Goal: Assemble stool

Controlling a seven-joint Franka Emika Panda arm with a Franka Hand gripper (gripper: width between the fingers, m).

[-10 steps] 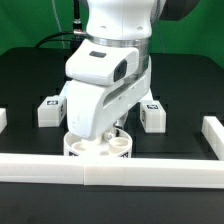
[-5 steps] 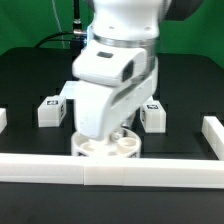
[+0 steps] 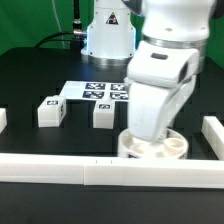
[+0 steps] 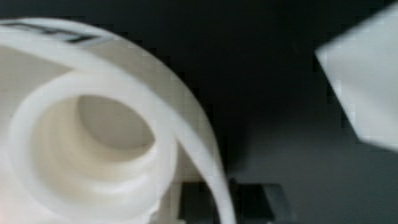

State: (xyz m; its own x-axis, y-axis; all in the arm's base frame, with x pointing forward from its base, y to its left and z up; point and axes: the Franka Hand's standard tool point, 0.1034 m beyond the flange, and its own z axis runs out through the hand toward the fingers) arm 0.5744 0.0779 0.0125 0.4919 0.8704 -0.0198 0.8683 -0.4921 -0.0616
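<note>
The stool's round white seat [image 3: 152,148] lies flat just behind the front rail, toward the exterior view's right. The arm's white hand [image 3: 160,95] stands right over it and hides the fingers there. In the wrist view my gripper [image 4: 217,200] is shut on the seat's thin rim wall [image 4: 199,150], with a dark finger on each side of it. One round socket [image 4: 98,130] of the seat shows beside the rim. Two white legs with tags [image 3: 48,110] [image 3: 102,113] lie on the black table to the exterior view's left.
The marker board [image 3: 100,92] lies flat at the back middle. White border rails run along the front [image 3: 70,172], the right [image 3: 212,135] and the left [image 3: 3,120]. A blurred white block [image 4: 365,90] fills one side of the wrist view.
The arm has swung to the exterior view's right, sliding the seat along the front rail with it. The marker board and the middle leg now show.
</note>
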